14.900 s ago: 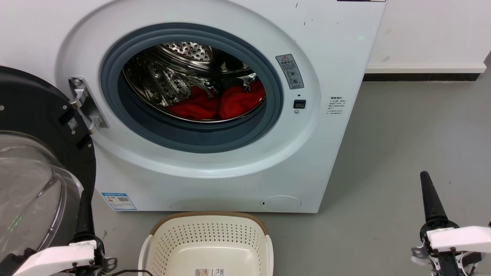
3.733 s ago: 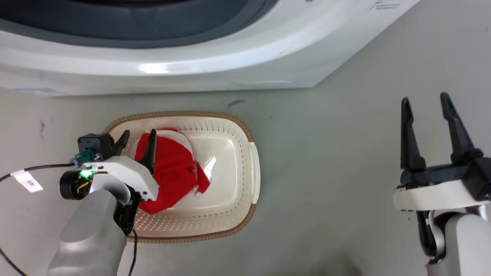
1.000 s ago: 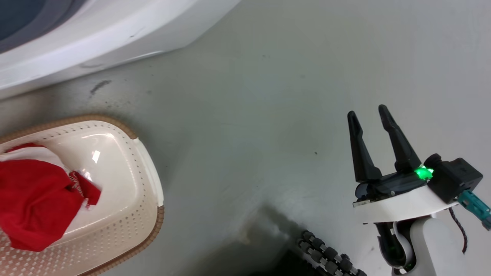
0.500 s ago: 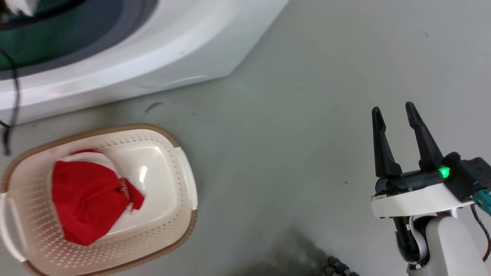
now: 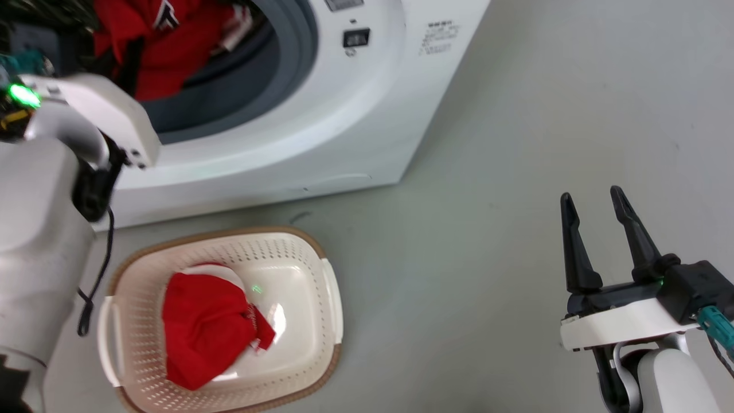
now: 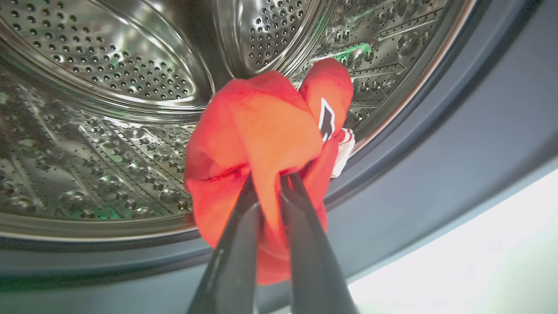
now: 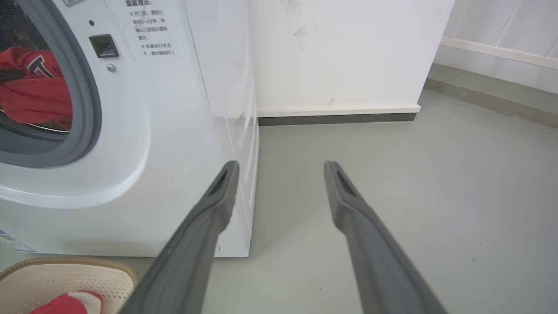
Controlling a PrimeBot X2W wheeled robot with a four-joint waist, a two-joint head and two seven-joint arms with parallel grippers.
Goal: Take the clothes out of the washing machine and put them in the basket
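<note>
Clothes first: clamping a red fold tight in the left gripper at the washing machine port, for hauling out. Sitting just below for a short drop, one red garment inside: the basket. Hanging spread and empty, clear of the swing: the right gripper.

Left arm: pale grey cylindrical forearm; white angular wrist housing; lit green lamp; thin black cable looped at its lower end. The left gripper has two long dark tapered fingers.

Right arm: the right gripper has two long black pointed fingers on a black base; white wrist plate; black camera block; teal connector.
</note>
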